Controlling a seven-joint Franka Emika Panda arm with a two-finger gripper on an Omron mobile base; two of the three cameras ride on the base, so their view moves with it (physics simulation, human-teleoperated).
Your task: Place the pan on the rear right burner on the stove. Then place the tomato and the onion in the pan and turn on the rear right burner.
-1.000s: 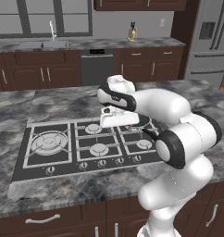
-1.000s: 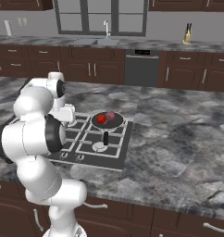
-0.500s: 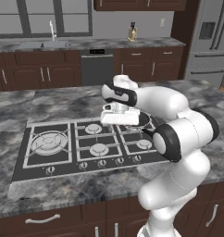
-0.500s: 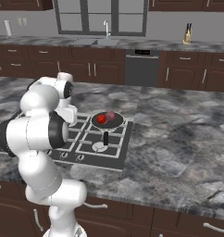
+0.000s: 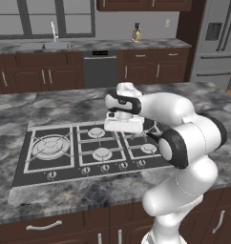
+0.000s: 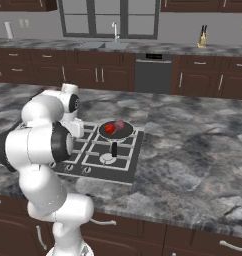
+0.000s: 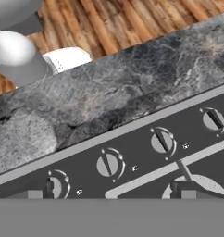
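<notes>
The pan (image 6: 124, 133) sits on the rear right burner of the stove (image 6: 127, 168), its black handle (image 6: 114, 148) pointing to the front. Inside it lie the bright red tomato (image 6: 109, 128) and, just behind it, the maroon-pink onion (image 6: 120, 124). The burner itself is hidden under the pan. My white hand (image 5: 123, 125) hangs low over the middle of the stove (image 5: 22, 167), left of the pan. In the hand view my gripper (image 7: 116, 190) is open, its two dark tips (image 7: 40, 190) above the row of round knobs (image 7: 109, 164), with nothing between them.
Grey marble counter (image 5: 65, 195) surrounds the stove. The knob row (image 5: 104, 167) runs along the stove's front edge. A large multi-ring burner (image 5: 50, 145) sits at the left. Wood floor (image 7: 132, 18) lies beyond the counter edge. Sink and cabinets stand at the far wall.
My hand has shifted a little to the right and slightly lower over the stove. The jaws stay open. Pan, tomato and onion have not moved.
</notes>
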